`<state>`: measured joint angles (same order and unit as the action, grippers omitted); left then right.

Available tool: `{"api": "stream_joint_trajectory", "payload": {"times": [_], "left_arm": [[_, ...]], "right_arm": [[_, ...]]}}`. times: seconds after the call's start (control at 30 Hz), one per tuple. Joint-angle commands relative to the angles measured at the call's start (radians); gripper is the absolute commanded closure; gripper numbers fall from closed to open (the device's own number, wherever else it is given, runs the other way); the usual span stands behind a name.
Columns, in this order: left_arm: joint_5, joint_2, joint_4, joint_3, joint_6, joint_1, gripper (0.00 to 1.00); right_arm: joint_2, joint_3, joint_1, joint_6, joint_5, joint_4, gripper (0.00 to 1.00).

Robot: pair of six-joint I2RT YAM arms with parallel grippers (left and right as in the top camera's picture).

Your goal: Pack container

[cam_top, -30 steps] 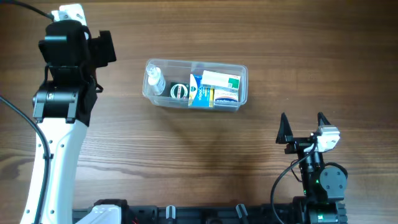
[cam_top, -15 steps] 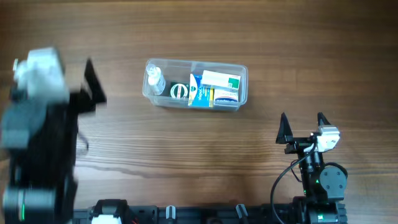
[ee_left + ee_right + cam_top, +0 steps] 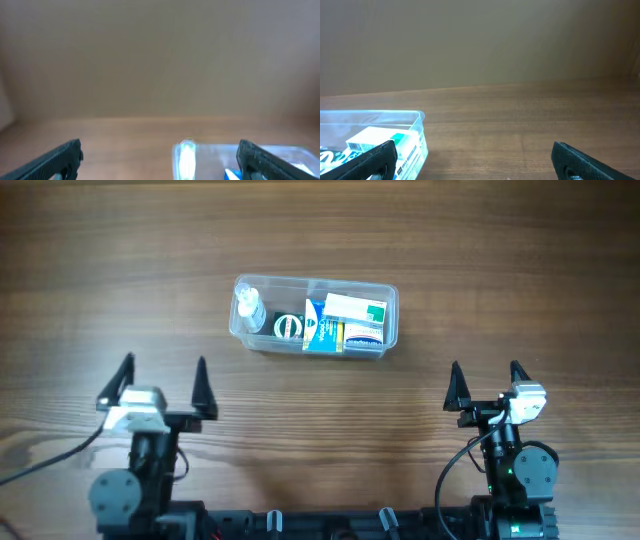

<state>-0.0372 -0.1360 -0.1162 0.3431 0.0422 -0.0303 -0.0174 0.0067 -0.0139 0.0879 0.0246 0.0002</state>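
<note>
Clear container (image 3: 300,279) on wood table (image 3: 320,430) holds boxes (image 3: 352,315), a bottle (image 3: 249,308)

My left wrist camera is looking pretty blurry, so the container (image 3: 212,152) is just smearing into a glow and running off the bottom edge. On the right wrist it's getting cropped at the left and bottom. From overhead, the print on the boxes (image 3: 352,320) is coming out too small to read.
</note>
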Motion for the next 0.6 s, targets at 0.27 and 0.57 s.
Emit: {"api": "stream_joint_trajectory", "payload": {"times": [0.27,0.57], "left_arm": [[-0.107,0.092,0.138,-0.232,-0.010,0.005,0.00],[-0.112,0.130,0.072,-0.308,-0.010,0.000,0.00]], "right_arm": [[0.006,-0.002,0.006,-0.007,0.001,0.005,0.00],[0.006,-0.002,0.006,-0.007,0.001,0.005,0.00]]}}
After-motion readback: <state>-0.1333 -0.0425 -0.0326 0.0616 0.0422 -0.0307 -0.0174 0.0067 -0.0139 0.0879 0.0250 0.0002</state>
